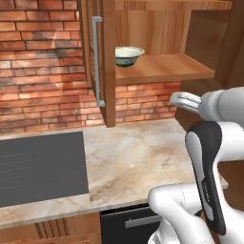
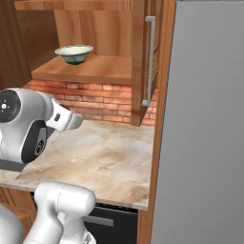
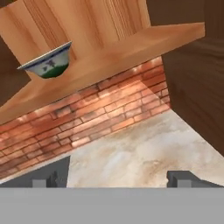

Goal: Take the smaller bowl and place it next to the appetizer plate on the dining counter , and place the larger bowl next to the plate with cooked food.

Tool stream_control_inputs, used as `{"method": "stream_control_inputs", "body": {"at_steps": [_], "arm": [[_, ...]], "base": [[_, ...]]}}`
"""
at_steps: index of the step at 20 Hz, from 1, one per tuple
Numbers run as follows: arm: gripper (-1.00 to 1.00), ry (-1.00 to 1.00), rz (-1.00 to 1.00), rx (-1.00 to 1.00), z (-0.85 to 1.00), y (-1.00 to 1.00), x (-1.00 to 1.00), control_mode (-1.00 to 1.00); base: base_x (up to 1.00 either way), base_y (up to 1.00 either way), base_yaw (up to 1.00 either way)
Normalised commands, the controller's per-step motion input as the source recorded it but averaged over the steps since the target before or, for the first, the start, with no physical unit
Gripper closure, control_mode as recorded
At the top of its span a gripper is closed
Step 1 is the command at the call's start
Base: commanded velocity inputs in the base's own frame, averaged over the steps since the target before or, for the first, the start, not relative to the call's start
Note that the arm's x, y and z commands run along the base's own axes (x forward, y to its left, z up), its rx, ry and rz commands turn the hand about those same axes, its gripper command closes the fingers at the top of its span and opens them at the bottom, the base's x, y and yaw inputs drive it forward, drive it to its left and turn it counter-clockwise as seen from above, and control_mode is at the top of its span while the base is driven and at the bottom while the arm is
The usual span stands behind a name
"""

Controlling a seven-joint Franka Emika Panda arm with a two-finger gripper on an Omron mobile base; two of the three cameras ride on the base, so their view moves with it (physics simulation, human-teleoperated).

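The fingers [image 3: 46, 178] are spread wide and hold nothing, so lift them up to the smaller bowl [image 3: 48, 62] on the shelf [image 3: 131, 48] above and close gently on its rim

Wooden cabinet shelf [image 1: 167, 66], smaller bowl [image 1: 128, 55] upright on it, marbled counter [image 1: 138, 152] below
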Motion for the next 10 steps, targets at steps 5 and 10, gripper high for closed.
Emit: {"method": "stream_control_inputs", "body": {"at_steps": [5,10], "arm": [[-1.00,0.01,-0.20,0.31,0.19,0.01,-0.01,-1.00],[-1.00,0.06,-0.15,0.19,0.09,0.00,0.00,-1.00]], "base": [[0.00,0.00,0.00],[0.00,0.00,0.00]]}}
